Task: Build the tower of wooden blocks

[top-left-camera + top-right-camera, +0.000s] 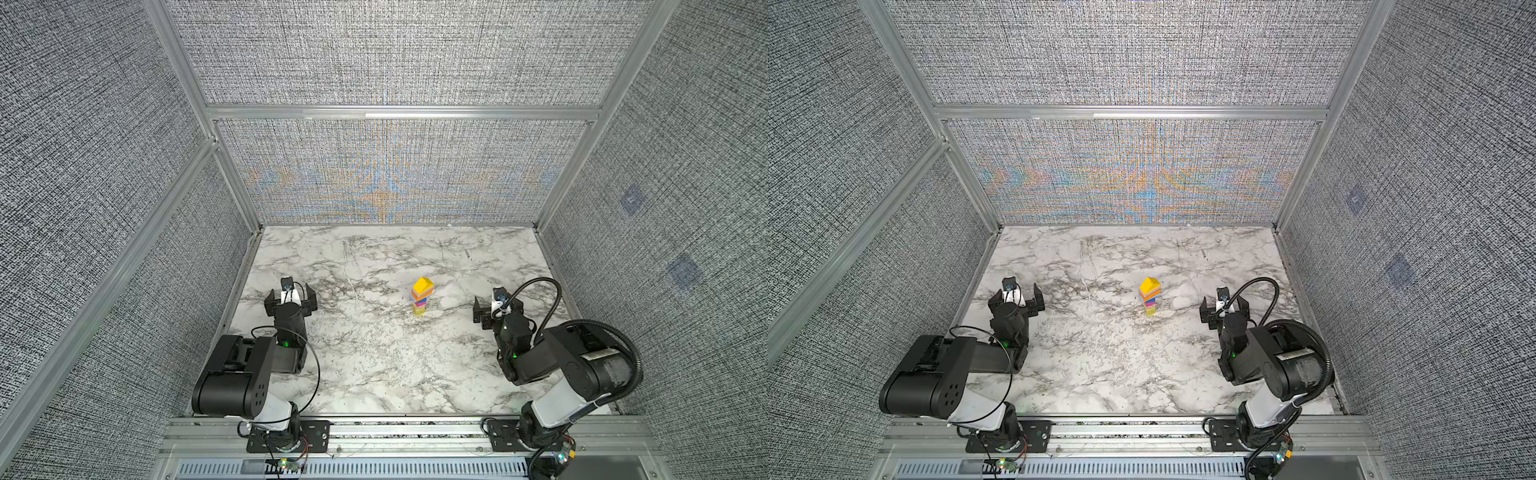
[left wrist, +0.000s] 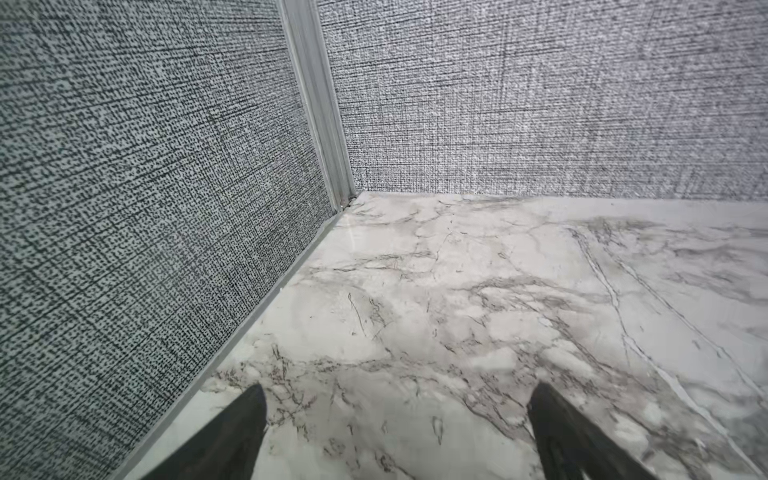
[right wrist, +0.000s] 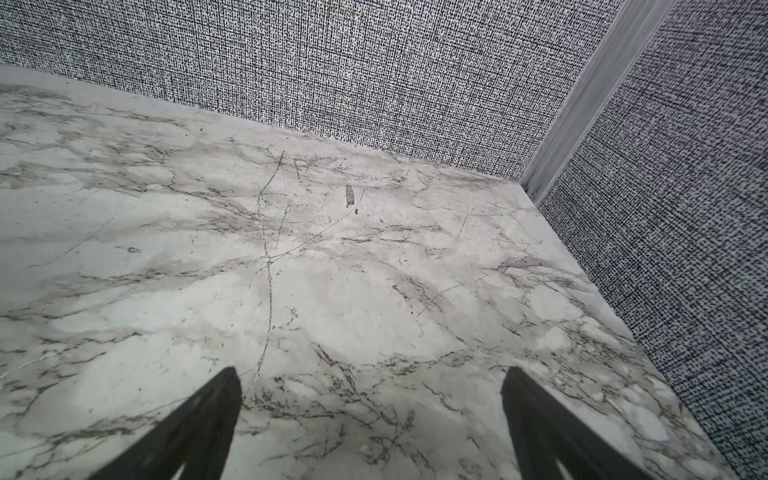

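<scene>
Evidently the building is done, or nearly so: the tower [image 1: 422,297] stands as one narrow column on the marble table [image 1: 374,365], a little right of the middle in both top views. Its yellow-green base carries magenta, blue and orange layers, and the yellow wedge [image 1: 423,285] caps it, a fitting last piece since nothing would rest on its slope. No loose wood blocks show anywhere.

The left gripper [image 1: 289,293] sits low by the left wall, jaws spread wide and holding nothing; its wrist view shows only bare marble between the fingers [image 2: 249,419]. The right gripper [image 1: 496,308] is likewise spread and empty, nearer the column but not touching it. Both arms look parked to the sides, probably so that no stray motion topples the slender stack.
</scene>
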`<state>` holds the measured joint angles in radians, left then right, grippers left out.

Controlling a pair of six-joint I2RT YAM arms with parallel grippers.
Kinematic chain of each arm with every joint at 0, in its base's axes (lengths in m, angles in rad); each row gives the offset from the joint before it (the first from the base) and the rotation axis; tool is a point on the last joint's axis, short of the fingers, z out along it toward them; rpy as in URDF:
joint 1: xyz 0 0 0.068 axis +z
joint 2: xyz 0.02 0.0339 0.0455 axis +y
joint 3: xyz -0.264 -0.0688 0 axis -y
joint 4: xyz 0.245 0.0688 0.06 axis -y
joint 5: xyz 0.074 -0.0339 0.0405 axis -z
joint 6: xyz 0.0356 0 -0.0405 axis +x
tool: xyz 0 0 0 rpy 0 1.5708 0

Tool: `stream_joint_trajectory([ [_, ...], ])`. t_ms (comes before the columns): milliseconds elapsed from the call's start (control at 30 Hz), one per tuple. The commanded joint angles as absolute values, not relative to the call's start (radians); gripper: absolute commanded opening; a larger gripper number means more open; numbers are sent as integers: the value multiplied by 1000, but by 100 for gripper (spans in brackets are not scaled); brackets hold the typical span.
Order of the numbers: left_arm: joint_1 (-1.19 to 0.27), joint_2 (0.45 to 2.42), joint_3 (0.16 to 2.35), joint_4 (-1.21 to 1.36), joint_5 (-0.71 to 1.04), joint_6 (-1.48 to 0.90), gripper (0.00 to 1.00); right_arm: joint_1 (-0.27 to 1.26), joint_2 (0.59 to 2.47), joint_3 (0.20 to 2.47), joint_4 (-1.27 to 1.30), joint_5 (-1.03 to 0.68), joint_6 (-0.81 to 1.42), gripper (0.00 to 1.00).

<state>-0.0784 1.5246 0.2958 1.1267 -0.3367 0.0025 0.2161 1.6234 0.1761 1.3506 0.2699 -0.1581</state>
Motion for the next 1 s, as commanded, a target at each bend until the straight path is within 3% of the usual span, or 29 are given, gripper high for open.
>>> stream_joint_trajectory([
  [0, -40, 1537, 332, 997, -217, -37, 99, 213, 1610, 189, 1341, 290, -154, 99],
  [133, -38, 1531, 338, 973, -219, -41, 99, 214, 1616, 182, 1366, 288, -156, 99],
  [433, -71, 1558, 252, 1186, -216, 17, 99, 211, 1624, 170, 1388, 212, -179, 99],
  [567, -22, 1530, 359, 935, -141, -36, 99, 160, 1559, 306, 1074, 260, -88, 99],
  [633, -17, 1524, 362, 915, -134, -41, 99, 90, 1547, 390, 879, 151, -32, 99],
  [700, -16, 1534, 348, 963, -127, -28, 99, 46, 1544, 399, 854, 58, -13, 99],
  [967, -17, 1528, 343, 963, -130, -31, 99, 58, 1543, 385, 886, 66, -29, 99],
])
